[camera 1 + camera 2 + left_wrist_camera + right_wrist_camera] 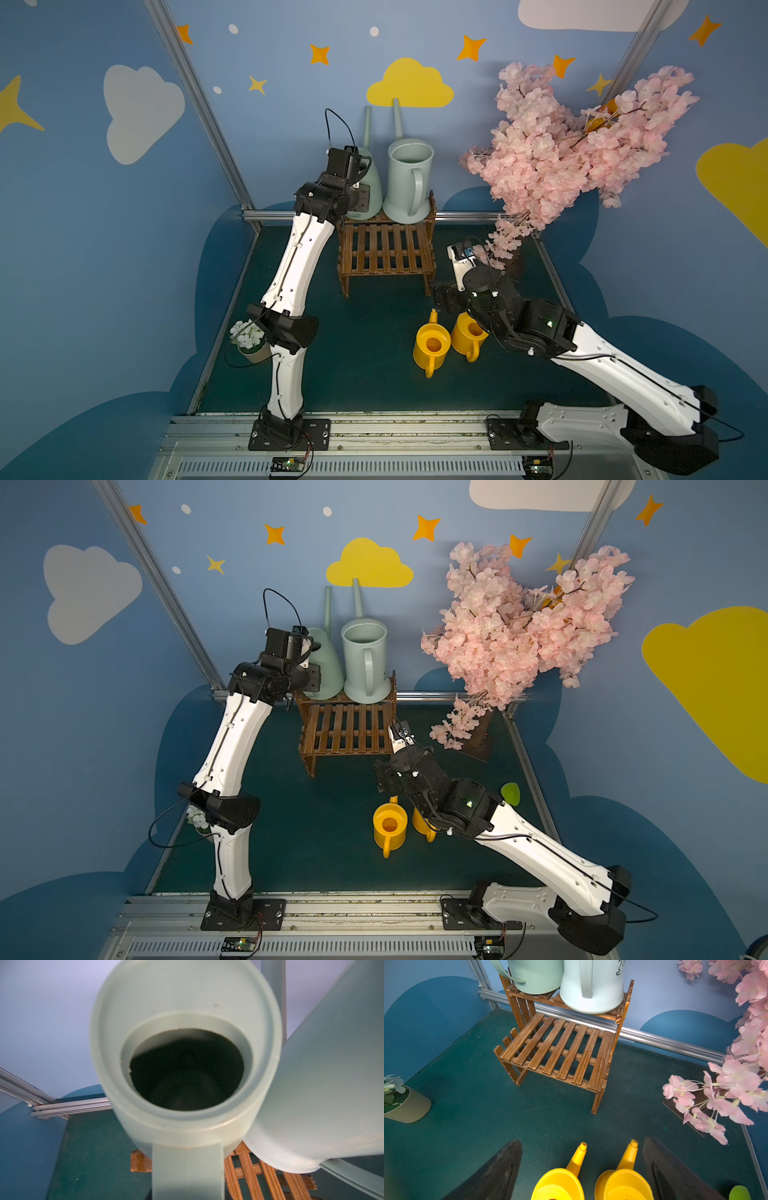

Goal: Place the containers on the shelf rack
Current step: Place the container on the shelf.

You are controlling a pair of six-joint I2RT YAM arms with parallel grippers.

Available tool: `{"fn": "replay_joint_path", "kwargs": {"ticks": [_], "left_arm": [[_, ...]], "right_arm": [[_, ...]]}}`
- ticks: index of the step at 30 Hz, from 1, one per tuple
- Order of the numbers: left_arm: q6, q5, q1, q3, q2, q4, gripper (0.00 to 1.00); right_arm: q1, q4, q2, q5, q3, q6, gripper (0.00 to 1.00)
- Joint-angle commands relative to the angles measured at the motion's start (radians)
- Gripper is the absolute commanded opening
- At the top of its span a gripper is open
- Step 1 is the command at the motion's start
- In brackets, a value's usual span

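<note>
The left claw is at the mint can on the shelf rack's top tier; its grip cannot be told. The grey-blue can stands alongside. In front of the rack, a yellow can and a second yellow can sit on the table, with the right claw spread wide over them.

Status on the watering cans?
Left gripper at mint can handle, grip unclear; right gripper open above yellow cans on table. Mint and grey-blue can on rack top tier. Blossom branches beside right arm.
</note>
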Motion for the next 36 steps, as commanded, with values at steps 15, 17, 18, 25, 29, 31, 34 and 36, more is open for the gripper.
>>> {"fn": "replay_joint_path", "kwargs": {"ticks": [15,17,18,25,29,31,34,36], "left_arm": [[-0.019,0.029,-0.007,-0.031,-0.076,0.014,0.47],[-0.017,0.032,-0.008,-0.044,-0.098,0.012,0.50],[-0.014,0.035,-0.008,-0.053,-0.111,0.011,0.51],[0.051,0.034,-0.004,-0.212,-0.273,-0.002,0.67],[0.126,0.101,0.027,-0.431,-0.425,0.034,0.77],[0.163,0.192,0.061,-0.566,-0.512,0.059,0.82],[0.210,0.287,0.112,-0.773,-0.631,0.099,0.92],[0.232,0.348,0.150,-0.895,-0.698,0.120,0.97]], "right_arm": [[0.008,0.015,-0.009,0.009,0.005,0.008,0.92],[0.008,0.015,-0.014,0.009,0.005,0.009,0.92],[0.007,0.015,-0.017,0.008,0.005,0.010,0.92],[0.016,-0.055,-0.016,0.018,0.034,0.047,0.90],[0.058,-0.181,0.015,0.058,0.083,0.115,0.86],[0.097,-0.279,0.041,0.081,0.111,0.174,0.84],[0.173,-0.431,0.078,0.130,0.135,0.311,0.84],[0.226,-0.516,0.100,0.159,0.138,0.429,0.83]]}}
